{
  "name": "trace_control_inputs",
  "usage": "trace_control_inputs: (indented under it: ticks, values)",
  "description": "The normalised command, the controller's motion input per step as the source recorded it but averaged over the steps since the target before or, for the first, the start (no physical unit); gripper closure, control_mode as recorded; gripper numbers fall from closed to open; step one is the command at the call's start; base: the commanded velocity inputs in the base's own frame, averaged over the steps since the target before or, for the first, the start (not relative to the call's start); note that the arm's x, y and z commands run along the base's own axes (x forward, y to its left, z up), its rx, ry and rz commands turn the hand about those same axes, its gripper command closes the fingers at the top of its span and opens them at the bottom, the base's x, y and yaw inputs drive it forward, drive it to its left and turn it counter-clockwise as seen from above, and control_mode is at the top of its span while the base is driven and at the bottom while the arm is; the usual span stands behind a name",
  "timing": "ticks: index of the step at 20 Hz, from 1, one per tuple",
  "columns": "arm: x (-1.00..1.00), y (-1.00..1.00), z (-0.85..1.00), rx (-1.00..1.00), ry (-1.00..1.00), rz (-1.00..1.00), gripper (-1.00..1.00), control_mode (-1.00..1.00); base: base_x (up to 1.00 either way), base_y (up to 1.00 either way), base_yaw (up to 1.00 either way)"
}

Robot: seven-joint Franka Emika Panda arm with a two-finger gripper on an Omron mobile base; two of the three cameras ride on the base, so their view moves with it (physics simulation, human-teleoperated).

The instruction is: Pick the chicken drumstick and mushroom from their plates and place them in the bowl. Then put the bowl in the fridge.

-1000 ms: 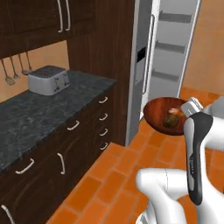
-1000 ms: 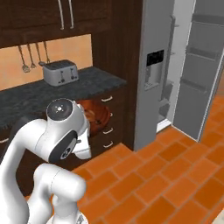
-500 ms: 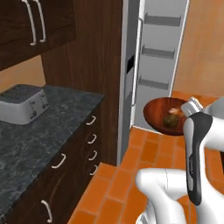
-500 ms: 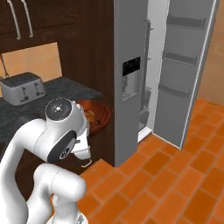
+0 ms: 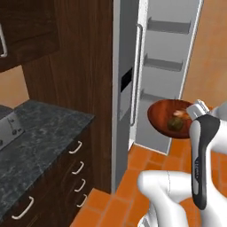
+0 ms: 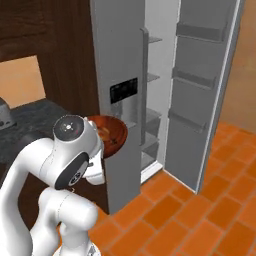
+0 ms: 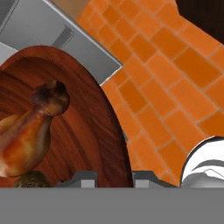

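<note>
My gripper (image 7: 114,178) is shut on the rim of the reddish-brown bowl (image 7: 92,131), holding it level in the air. The golden-brown chicken drumstick (image 7: 26,135) lies in the bowl, and the dark mushroom (image 7: 29,180) sits beside it at the near rim. In the left base view the bowl (image 5: 160,116) hangs before the grey fridge (image 5: 125,88), with the drumstick (image 5: 179,114) and mushroom (image 5: 174,125) inside. In the right base view the bowl (image 6: 114,134) sits just in front of the dispenser door of the fridge (image 6: 120,65). The plates are out of view.
One fridge door (image 6: 207,90) stands swung open to the right, baring grey inner shelves (image 6: 152,102). A dark stone counter (image 5: 40,142) with drawers (image 5: 76,166) runs along the left, and a toaster's edge (image 6: 4,116) shows there. Orange tile floor (image 6: 200,210) lies ahead.
Both base views have swung right toward the fridge, so the counter and toaster slid off to the left and the open fridge grew larger. The bowl stays held in the same grip.
</note>
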Motion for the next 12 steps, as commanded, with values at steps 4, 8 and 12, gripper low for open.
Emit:
trace_control_inputs:
  ticks: [4, 8, 12]
  values:
    - [0.0, 0.0, 0.0, 0.0, 0.0, 0.0, 1.0, 1.0, 1.0, -0.98, 0.39]
    - [0.0, 0.0, 0.0, 0.0, 0.0, 0.0, 1.0, 1.0, 0.99, -1.0, 0.4]
    - [0.0, 0.0, 0.0, 0.0, 0.0, 0.0, 1.0, 1.0, 0.92, -1.0, 0.44]
